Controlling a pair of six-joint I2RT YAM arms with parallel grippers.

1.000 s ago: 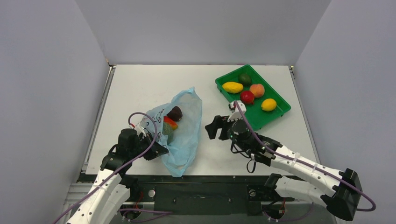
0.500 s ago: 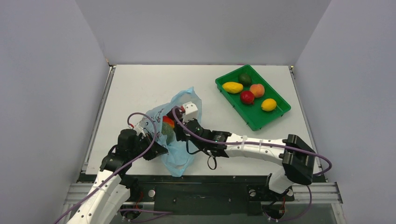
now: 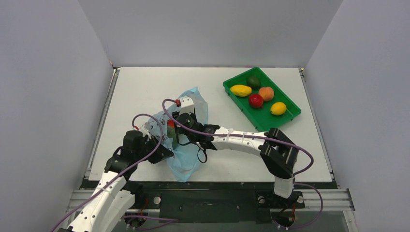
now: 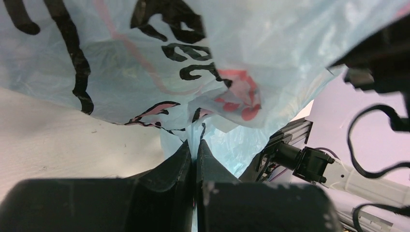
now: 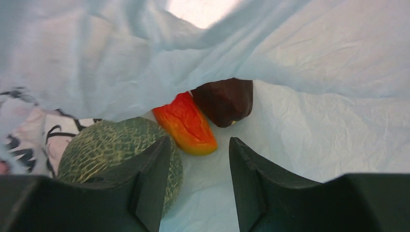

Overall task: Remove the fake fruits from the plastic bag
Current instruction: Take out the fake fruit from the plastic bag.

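Observation:
The light-blue plastic bag [image 3: 189, 162] lies at the table's front left. My left gripper [image 3: 163, 153] is shut on the bag's edge, and the thin film [image 4: 145, 63] is pinched between its jaws [image 4: 195, 145]. My right gripper [image 3: 175, 129] is inside the bag's mouth, open and empty [image 5: 199, 145]. Just ahead of its fingertips lies a red-orange elongated fruit [image 5: 186, 123]. A dark purple-brown fruit [image 5: 225, 100] sits behind it. A green netted melon-like fruit [image 5: 116, 145] lies by the left finger. The bag's wall [image 5: 314, 72] surrounds them.
A green tray [image 3: 270, 118] at the back right holds an orange-pink peach [image 3: 266, 93], a red fruit [image 3: 256, 100], two yellow fruits and a dark green one. The right arm stretches across the table's front from right to left.
My right arm swung left from beside the tray and pushed its open gripper into the bag's mouth. The left gripper has kept its hold on the bag.

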